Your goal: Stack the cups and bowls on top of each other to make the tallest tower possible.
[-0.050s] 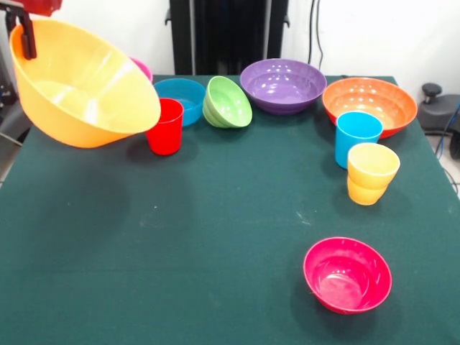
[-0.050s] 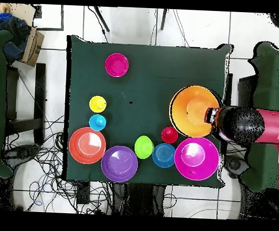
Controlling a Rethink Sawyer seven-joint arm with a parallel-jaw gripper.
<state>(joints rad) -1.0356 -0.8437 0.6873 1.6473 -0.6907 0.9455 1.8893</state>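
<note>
Yellow-orange bowl (image 1: 79, 83), red cup (image 1: 166, 126), crimson-pink bowl (image 1: 348, 274), dark green table (image 1: 215, 215).

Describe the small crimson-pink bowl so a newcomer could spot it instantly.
Start from the dark green table and skip the crowded row of bowls and cups along one edge. The glossy crimson-pink plastic bowl sits upright alone in the open area, in front of the yellow waisted cup. Nothing touches it.

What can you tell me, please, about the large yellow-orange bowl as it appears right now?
The large yellow-orange bowl is glossy, smooth plastic, wide and round with a small flat base. It hangs above the table, clear of the cloth, tilted steeply so its opening faces up and sideways. The hand grips its rim at the high edge. It casts a shadow below. The red cup stands just beside its lower edge; contact between them cannot be judged.
</note>
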